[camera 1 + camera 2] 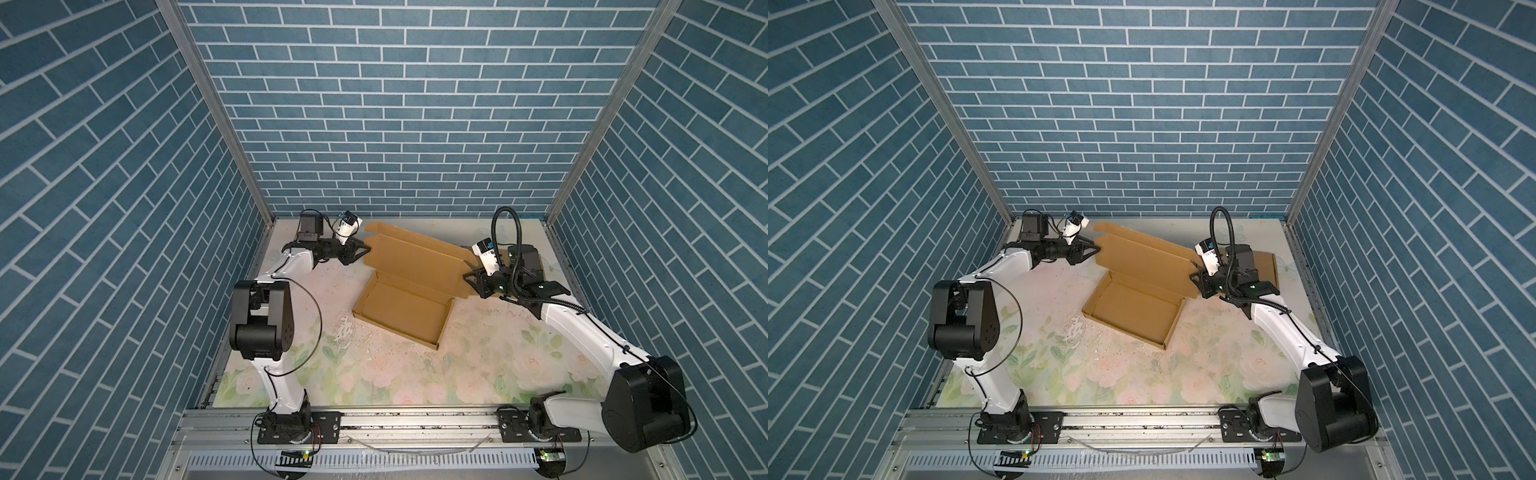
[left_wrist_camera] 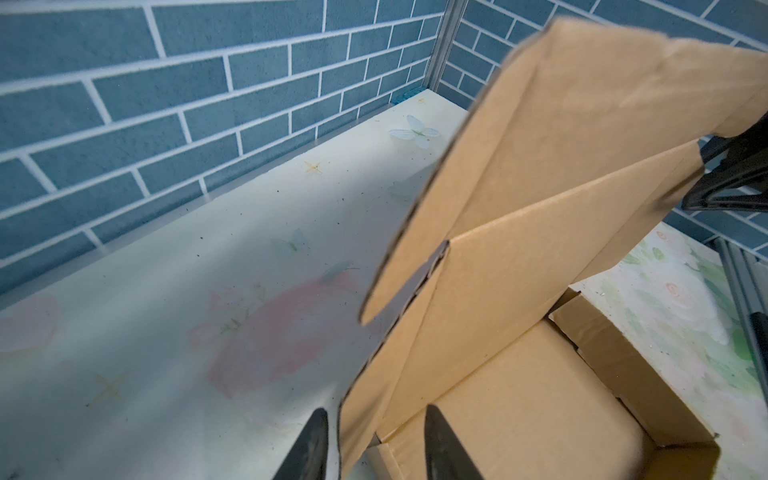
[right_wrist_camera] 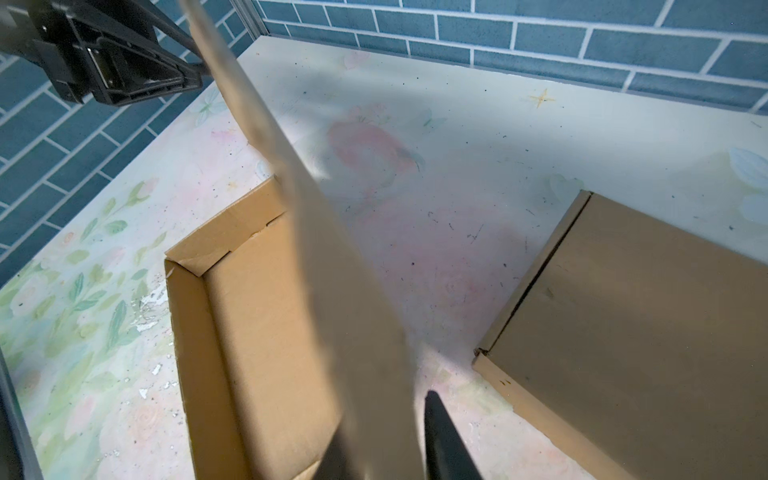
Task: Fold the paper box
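The paper box [image 1: 401,309] sits in the middle of the bench [image 1: 374,374] with its tray already formed, walls up on every side you can see. What's left, as I judge it, is to swing the lid [image 1: 419,257] down over the tray and tuck its flaps in. The lid stands raised along the tray's far side. Your left claw [image 1: 368,249] is partly open astride the lid's left edge, with a gap on each side of the card, so it isn't pinching. Your right claw [image 1: 468,279] is narrow but not yet clamped on the lid's right edge. A second flat box [image 3: 623,332] lies at the far right.
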{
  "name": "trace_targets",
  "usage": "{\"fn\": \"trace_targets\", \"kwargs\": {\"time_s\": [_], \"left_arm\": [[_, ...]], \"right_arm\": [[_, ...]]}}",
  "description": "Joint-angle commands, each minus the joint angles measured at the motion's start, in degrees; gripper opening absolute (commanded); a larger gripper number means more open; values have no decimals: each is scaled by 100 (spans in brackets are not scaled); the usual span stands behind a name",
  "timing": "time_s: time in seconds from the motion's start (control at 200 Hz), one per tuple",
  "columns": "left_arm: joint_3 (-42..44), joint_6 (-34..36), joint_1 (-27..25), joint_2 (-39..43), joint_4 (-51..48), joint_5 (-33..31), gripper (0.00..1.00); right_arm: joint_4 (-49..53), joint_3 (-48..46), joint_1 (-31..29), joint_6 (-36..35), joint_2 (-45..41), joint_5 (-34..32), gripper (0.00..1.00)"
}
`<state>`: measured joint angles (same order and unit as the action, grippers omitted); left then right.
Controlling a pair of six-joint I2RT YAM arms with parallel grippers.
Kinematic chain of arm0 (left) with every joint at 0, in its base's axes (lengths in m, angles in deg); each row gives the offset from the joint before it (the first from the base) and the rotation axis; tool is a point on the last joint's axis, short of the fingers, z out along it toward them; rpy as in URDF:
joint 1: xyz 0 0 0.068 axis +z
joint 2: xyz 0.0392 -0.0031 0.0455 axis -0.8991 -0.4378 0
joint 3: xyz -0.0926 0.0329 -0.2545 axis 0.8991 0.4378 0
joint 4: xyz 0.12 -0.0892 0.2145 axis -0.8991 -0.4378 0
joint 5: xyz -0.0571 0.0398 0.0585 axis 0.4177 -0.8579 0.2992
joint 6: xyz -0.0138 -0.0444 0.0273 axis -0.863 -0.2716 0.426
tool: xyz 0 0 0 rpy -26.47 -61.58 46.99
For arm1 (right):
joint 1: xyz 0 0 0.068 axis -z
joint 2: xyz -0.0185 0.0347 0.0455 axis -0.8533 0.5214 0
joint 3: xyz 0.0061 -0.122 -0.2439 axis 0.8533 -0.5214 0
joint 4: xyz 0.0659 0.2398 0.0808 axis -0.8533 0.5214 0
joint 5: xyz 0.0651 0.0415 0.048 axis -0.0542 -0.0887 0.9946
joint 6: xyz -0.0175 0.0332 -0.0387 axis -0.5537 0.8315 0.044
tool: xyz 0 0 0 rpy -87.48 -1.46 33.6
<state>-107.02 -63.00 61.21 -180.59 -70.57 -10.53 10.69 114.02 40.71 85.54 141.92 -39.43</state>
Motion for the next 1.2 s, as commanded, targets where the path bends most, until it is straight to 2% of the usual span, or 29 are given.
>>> {"fn": "trace_targets", "kwargs": {"time_s": [0.0, 0.155, 0.385, 0.47, 0.63, 0.83, 0.97, 1.085, 1.195], "left_arm": [[44, -64, -46, -113, 264, 51, 36], [88, -88, -125, -140, 381, 6, 32], [150, -153, -148, -76, 512, -75, 19], [257, -222, -148, 5, 673, -140, 17], [539, -403, -155, 196, 1070, -390, 8], [1015, -749, -156, 608, 1740, -996, 4], [1573, -1349, -180, 880, 2691, -1576, 3], [2165, -1700, -401, 1057, 3547, -2183, 4], [2529, -1703, -773, 1137, 3910, -2765, 4]], "right_arm": [[-176, -150, 20, -124, 80, 61, 17], [-218, -123, 20, -142, 137, -21, 9], [-439, 63, 19, -79, 288, -212, 0], [-629, 164, 11, -16, 380, -338, 0], [-1095, 444, -13, 172, 632, -524, 0], [-1608, 840, -196, 252, 996, -1050, 0], [-2104, 1026, -436, 311, 1335, -1609, 0], [-2694, 1011, -673, 393, 1629, -2223, 0], [-3276, 866, -884, 572, 1813, -2659, 0]]}}
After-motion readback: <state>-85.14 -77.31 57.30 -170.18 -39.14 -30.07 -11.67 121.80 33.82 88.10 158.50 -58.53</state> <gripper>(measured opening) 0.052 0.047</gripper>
